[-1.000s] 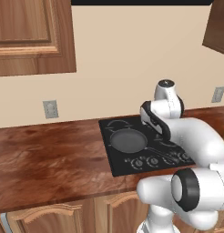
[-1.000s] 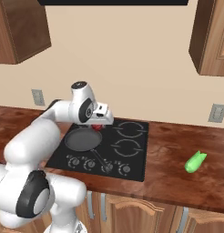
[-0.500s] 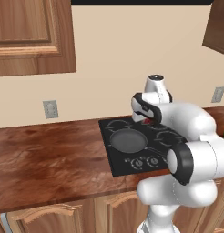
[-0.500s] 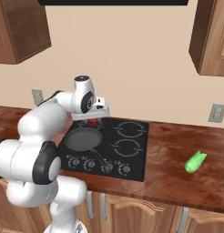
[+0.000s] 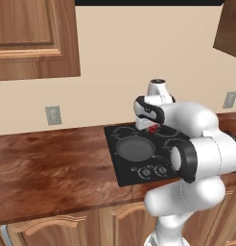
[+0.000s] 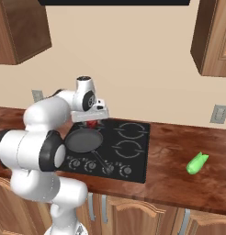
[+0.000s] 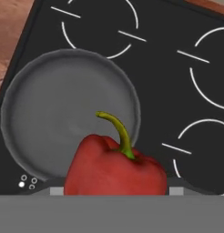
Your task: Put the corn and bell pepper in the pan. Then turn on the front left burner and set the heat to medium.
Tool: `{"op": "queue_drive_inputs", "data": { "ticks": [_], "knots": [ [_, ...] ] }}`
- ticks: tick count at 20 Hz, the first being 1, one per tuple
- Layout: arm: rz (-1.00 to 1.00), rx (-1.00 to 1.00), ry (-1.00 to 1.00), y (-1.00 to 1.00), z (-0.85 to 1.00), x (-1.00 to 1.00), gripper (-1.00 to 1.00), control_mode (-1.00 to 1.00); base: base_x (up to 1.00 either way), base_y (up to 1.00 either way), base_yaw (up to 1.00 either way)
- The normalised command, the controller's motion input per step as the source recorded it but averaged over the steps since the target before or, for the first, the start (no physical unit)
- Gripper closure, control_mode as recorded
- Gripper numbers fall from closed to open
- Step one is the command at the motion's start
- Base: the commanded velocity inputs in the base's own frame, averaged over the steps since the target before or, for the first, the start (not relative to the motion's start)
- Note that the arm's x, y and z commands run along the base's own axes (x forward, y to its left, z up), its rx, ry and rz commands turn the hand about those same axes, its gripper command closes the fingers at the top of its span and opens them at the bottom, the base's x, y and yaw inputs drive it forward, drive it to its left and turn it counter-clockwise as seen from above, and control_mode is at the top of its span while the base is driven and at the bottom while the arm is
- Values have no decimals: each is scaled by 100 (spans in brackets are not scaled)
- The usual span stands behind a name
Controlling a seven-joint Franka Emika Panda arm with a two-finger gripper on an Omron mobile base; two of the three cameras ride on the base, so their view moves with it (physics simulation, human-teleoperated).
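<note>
The red bell pepper (image 7: pixel 114 172) with its green stem is clamped in my gripper (image 6: pixel 92 122), which is shut on it. It hangs over the far-right rim of the round dark grey pan (image 7: pixel 63 109), a little above it. The pan (image 6: pixel 83 141) sits on the front left burner of the black cooktop (image 6: pixel 133 151), its thin black handle pointing toward the knobs. The pan's inside is bare. The green corn (image 6: pixel 197 163) lies on the wooden counter far to the right of the cooktop. In the left base view the bell pepper (image 5: pixel 152 128) shows just under the hand, behind the pan (image 5: pixel 134 149).
A row of knobs (image 6: pixel 94 165) runs along the cooktop's front edge. The wooden counter (image 5: pixel 48 163) stretches to the left. Wall outlets (image 5: pixel 53 115) sit on the beige wall, and wooden cabinets (image 6: pixel 215 41) hang above on both sides.
The arm has swung and folded in; the hand has shifted slightly left and risen a little, still carrying the bell pepper. The corn and pan have not moved.
</note>
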Motion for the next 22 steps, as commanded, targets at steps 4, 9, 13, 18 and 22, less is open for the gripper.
{"op": "queue_drive_inputs", "data": {
  "ticks": [4, 9, 13, 18, 22],
  "knots": [
    [1, 2, 0, 21, -77, 1, 100, -100, 0, 0, 0],
    [1, 6, 0, 41, -53, 0, 100, -100, 0, 0, 0],
    [0, 0, 0, 12, -12, 28, 100, -100, 0, 0, 0],
    [0, 0, 0, 0, -23, 34, 100, -100, 0, 0, 0],
    [0, 0, 1, 9, -33, 14, 100, -100, 0, 0, 0]
  ]
}}
